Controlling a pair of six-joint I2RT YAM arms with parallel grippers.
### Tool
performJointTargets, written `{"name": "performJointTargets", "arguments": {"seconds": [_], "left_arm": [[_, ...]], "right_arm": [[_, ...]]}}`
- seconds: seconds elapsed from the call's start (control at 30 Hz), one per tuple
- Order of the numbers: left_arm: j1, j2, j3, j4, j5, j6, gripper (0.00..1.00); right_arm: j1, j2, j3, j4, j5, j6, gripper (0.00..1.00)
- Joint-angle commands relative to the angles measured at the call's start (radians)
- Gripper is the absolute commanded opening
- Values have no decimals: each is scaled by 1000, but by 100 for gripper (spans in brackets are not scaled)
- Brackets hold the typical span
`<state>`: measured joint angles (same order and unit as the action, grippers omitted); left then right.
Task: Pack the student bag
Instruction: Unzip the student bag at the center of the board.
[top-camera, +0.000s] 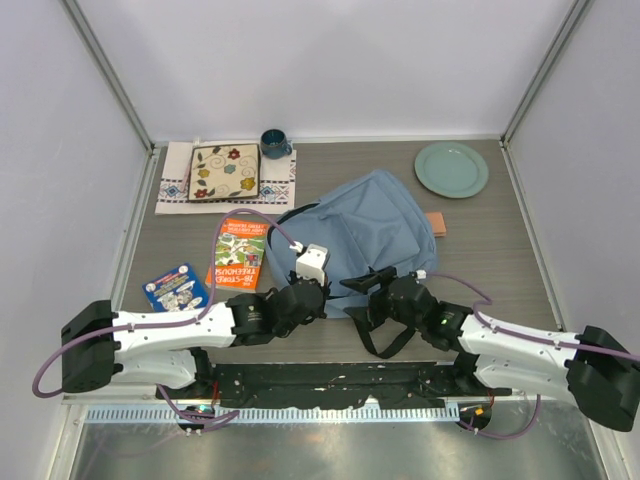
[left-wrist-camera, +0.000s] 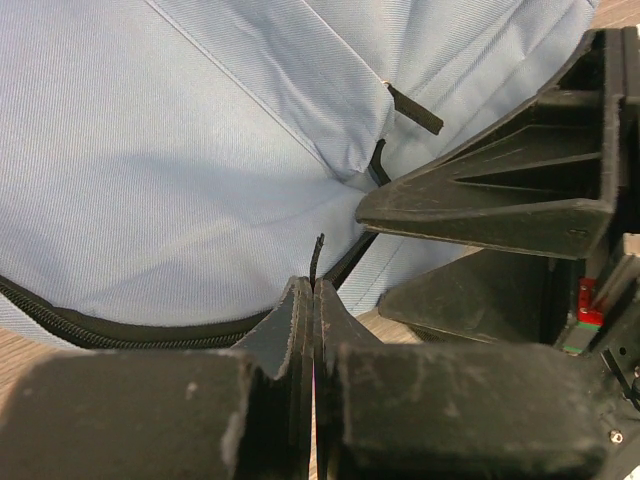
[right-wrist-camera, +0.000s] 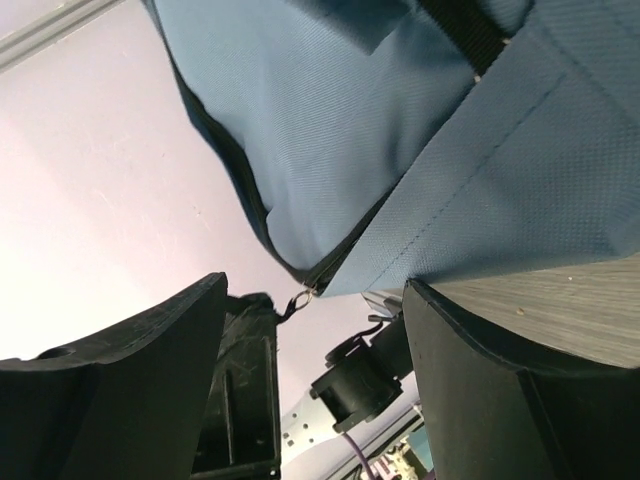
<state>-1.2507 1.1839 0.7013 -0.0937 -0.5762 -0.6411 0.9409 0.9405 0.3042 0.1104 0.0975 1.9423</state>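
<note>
- Blue student bag (top-camera: 375, 235) lies mid-counter and looks zipped. The orange book (top-camera: 238, 255) and blue book (top-camera: 176, 288) left of it are unpacked, so packing has barely begun.
- Left fingers (left-wrist-camera: 285, 330) are clenched on a thin black tab (left-wrist-camera: 317, 262) at the bag's near edge, probably the zip pull. Both wrist views show it.
- Right fingers (right-wrist-camera: 150, 370) are spread and empty beside the bag.

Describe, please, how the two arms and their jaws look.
The left arm and right arm have white links, black joints and bulky black bases. A purple cable loops along each. Their jaws are black, wedge-shaped and scuffed.
</note>
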Motion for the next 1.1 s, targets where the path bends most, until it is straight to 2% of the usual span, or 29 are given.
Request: {"name": "performJointTargets", "arguments": {"seconds": [0.0,0.23,0.33,0.43,0.47,0.57,0.67,0.87,0.97,1.07], "left_arm": [[-6,-30,10,58,-10,24,0],[-9,-30,10,69,10,31,0],[-9,-32,9,71,13,31,0],[-9,-38,6,72,15,34,0],[-12,-43,4,71,16,32,0],[-10,-50,0,69,18,31,0],[-10,-58,-6,69,13,28,0],[-12,-63,-3,42,-17,31,0],[-10,-87,-2,-14,-68,27,0],[-12,-128,-20,-52,-118,18,0]], "right_arm": [[6,59,18,44,39,64,76],[6,207,44,173,-7,60,76],[6,256,70,193,-19,49,66],[6,277,56,224,-13,53,47],[6,277,52,230,-10,53,37],[6,267,30,241,8,53,15],[6,235,7,235,42,50,1],[6,143,-54,213,133,11,1],[6,66,-65,186,174,-69,1],[6,-20,-44,85,209,-192,1]]}}
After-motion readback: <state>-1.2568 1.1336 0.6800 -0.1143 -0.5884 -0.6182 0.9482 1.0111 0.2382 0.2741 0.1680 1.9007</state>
